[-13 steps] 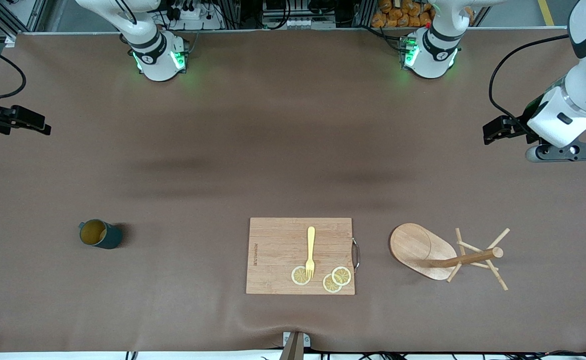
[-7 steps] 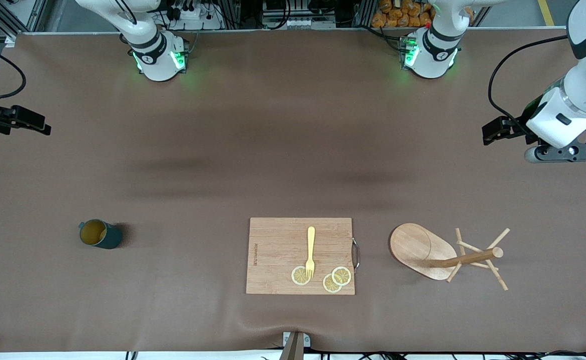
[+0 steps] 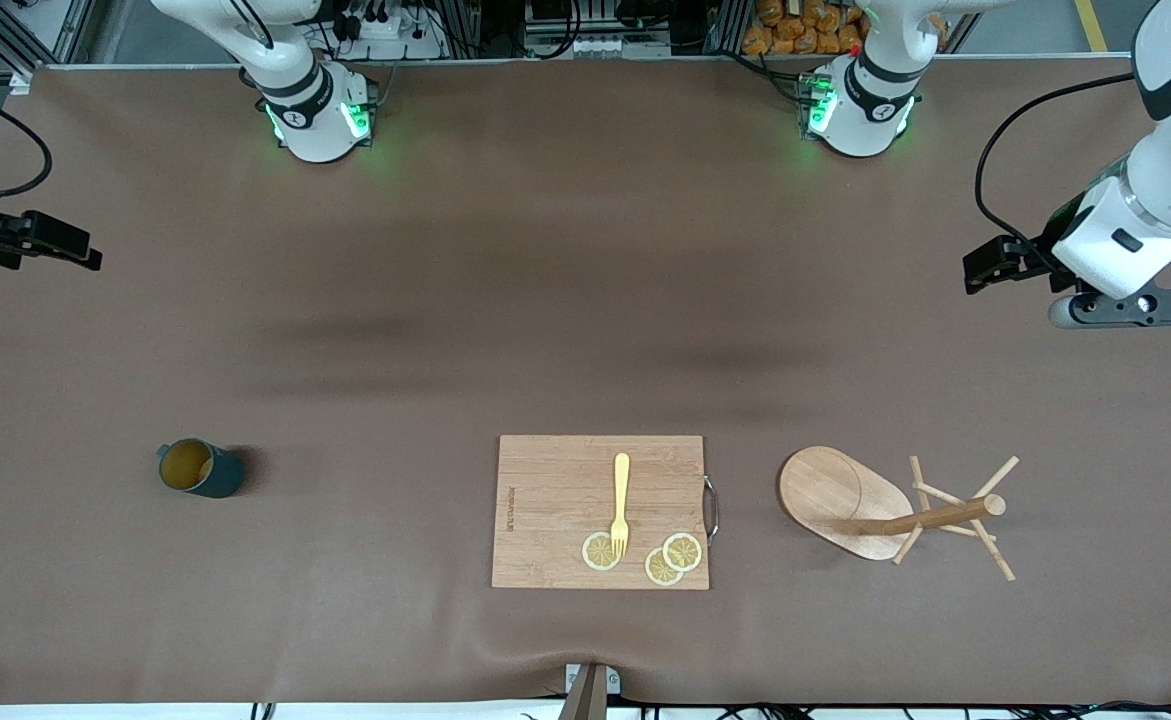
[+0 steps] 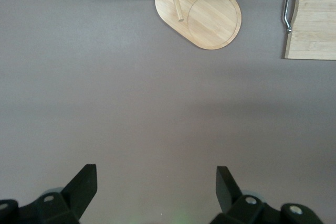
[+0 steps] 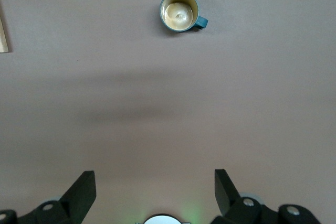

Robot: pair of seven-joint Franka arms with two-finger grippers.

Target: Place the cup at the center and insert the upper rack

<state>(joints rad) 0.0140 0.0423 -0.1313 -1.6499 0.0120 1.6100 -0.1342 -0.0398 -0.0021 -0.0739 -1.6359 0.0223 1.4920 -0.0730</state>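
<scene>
- No step of the task looks begun: both arms hang high over bare worktop (image 3: 565, 300), each near its own end edge, and nothing is held.
- The left gripper (image 4: 155, 192) has its fingers spread wide with nothing between them; it hangs over the worktop by the left arm's end edge.
- The right gripper (image 5: 152, 192) is likewise wide apart and empty, over the right arm's end of the worktop.
- The cup (image 3: 200, 468) stands upright, mouth up, toward the right arm's end, well apart from the cutting board (image 3: 555, 480).
- The upper rack (image 3: 895, 510) stands upright on its base toward the left arm's end, beside the board, nearer the front edge.
- A fork (image 3: 621, 505) and lemon slices (image 3: 645, 555) lie on the board.
- Next, I judge, the right gripper must descend onto the cup and carry it to the centre.
</scene>
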